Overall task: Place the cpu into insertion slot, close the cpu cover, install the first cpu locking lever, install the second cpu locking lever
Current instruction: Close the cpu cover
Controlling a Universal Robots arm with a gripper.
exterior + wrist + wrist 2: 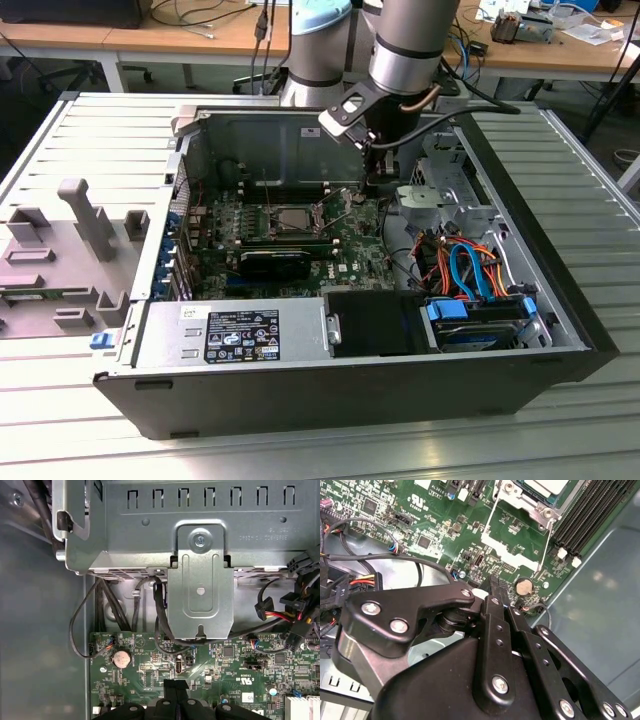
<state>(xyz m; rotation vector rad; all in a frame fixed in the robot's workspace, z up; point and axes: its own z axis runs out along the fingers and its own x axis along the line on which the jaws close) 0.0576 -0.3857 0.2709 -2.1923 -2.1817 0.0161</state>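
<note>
Gripper (pixel 496 584): fingers pressed together, apparently empty, low over the board | cpu (pixel 547 486): seated in insertion slot (pixel 297 218), cpu cover (pixel 532 509) still open | two thin sides of the open cover: run lengthwise from slot toward fingertips, near, apart.

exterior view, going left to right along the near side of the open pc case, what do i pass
blue tab at the case's corner → power supply with a label → black cover → blue drive caddy
</note>
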